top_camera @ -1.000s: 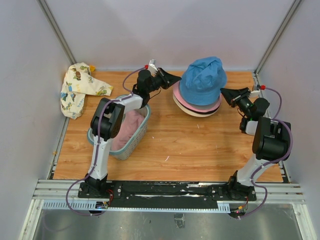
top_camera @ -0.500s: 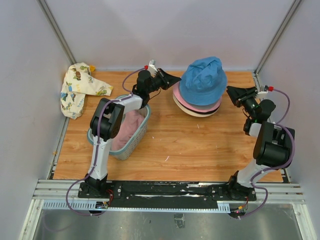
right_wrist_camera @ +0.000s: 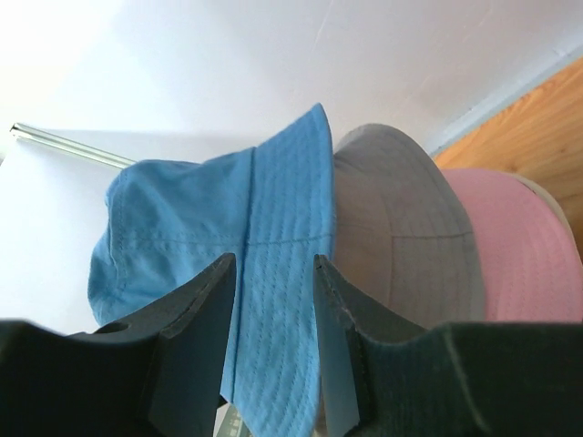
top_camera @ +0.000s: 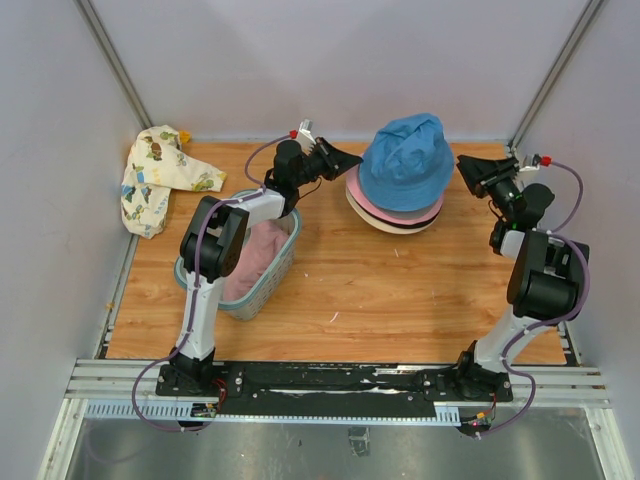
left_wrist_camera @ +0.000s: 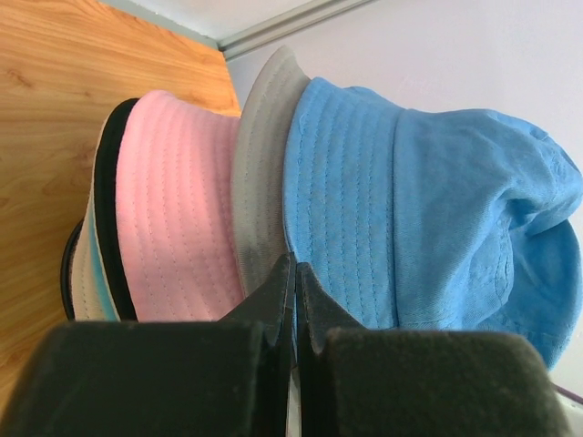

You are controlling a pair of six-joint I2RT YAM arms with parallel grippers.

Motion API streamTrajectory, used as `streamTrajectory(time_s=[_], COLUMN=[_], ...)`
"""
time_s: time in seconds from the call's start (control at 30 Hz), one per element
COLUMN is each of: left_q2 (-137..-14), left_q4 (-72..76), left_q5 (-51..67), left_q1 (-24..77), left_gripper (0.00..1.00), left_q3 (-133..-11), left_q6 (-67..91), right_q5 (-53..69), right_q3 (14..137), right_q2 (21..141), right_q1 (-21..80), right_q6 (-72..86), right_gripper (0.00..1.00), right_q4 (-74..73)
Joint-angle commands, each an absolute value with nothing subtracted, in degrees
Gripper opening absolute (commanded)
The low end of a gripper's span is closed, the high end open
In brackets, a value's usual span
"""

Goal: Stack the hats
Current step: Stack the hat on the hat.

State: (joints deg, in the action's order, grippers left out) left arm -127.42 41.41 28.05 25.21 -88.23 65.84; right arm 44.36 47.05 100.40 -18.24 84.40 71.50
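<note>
The hats are stacked at the back middle of the table, with a blue hat (top_camera: 405, 160) on top, then grey, pink (top_camera: 372, 208), black-edged and cream brims (top_camera: 392, 226) beneath. My left gripper (top_camera: 352, 157) is shut on the edge of the blue hat's brim, its tip at the left of the stack. In the left wrist view the gripper (left_wrist_camera: 294, 266) sits before the grey brim (left_wrist_camera: 260, 182), between the pink hat (left_wrist_camera: 173, 209) and the blue hat (left_wrist_camera: 428, 209). My right gripper (top_camera: 463, 166) is open and empty, just right of the stack. In the right wrist view the gripper (right_wrist_camera: 273, 264) frames the blue brim (right_wrist_camera: 278, 209), beside the grey hat (right_wrist_camera: 401, 228).
A blue-grey mesh basket (top_camera: 268, 286) stands at the left with pink fabric (top_camera: 255, 250) inside, under my left arm. A cream cloth with cartoon prints (top_camera: 160, 180) lies at the back left corner. White walls close in the back and sides.
My right gripper has drawn back from the stack, moving right and toward the far wall. The left gripper and the hats have not moved.
</note>
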Motion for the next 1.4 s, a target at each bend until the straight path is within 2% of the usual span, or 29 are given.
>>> streamTrajectory(time_s=[0.0, 0.8, 0.93, 1.13, 1.37], left_q2=[-127.2, -126.8, -126.7, -126.5, -125.7], left_q4=[41.7, 41.8, 41.6, 41.5, 41.0], left_q5=[29.4, 29.9, 30.1, 30.0, 29.2], left_q1=[25.5, 25.7, 25.7, 25.7, 25.7], left_gripper=[0.01, 0.0, 0.01, 0.01, 0.01], left_q3=[-87.7, -87.1, -87.1, -86.5, -85.1], left_q6=[64.0, 63.4, 63.1, 62.9, 62.1], right_q5=[43.7, 43.4, 43.1, 43.1, 41.8], right_q3=[50.7, 53.1, 54.3, 53.5, 49.9], right_q2=[102.0, 105.4, 106.2, 106.7, 107.1], right_q1=[-16.6, -14.2, -13.6, -13.5, -13.6], right_q6=[83.6, 82.6, 83.9, 84.1, 81.6], right_gripper=[0.41, 0.4, 0.29, 0.01, 0.0], right_q4=[71.4, 71.0, 72.2, 72.6, 70.4])
